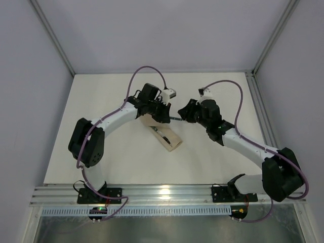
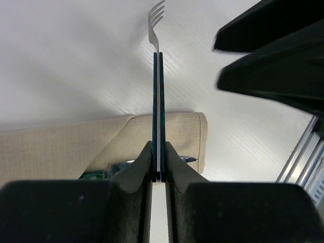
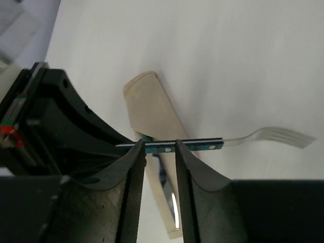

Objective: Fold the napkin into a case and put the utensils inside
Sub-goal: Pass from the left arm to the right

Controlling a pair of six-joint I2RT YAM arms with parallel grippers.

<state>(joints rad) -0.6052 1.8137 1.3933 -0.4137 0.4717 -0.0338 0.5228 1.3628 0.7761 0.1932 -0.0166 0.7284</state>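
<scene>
The napkin is folded into the oblong beige case [image 1: 167, 136], which lies on the table; it also shows in the left wrist view [image 2: 66, 147] and the right wrist view [image 3: 152, 106]. The knife [image 3: 172, 202] sits inside the case pocket, its blade showing. My left gripper [image 2: 159, 152] is shut on the green handle of the fork [image 2: 158, 91], held above the case with its tines pointing away. My right gripper [image 3: 161, 149] is open, with the fork handle [image 3: 195, 146] crossing just beyond its fingertips. In the top view the left gripper [image 1: 164, 114] and the right gripper [image 1: 186, 115] face each other over the fork [image 1: 176, 118].
An aluminium rail [image 1: 162, 192] runs along the table's near edge, and frame posts stand at the back corners. Cables loop above both wrists. The right arm's black body [image 2: 273, 55] fills the upper right of the left wrist view.
</scene>
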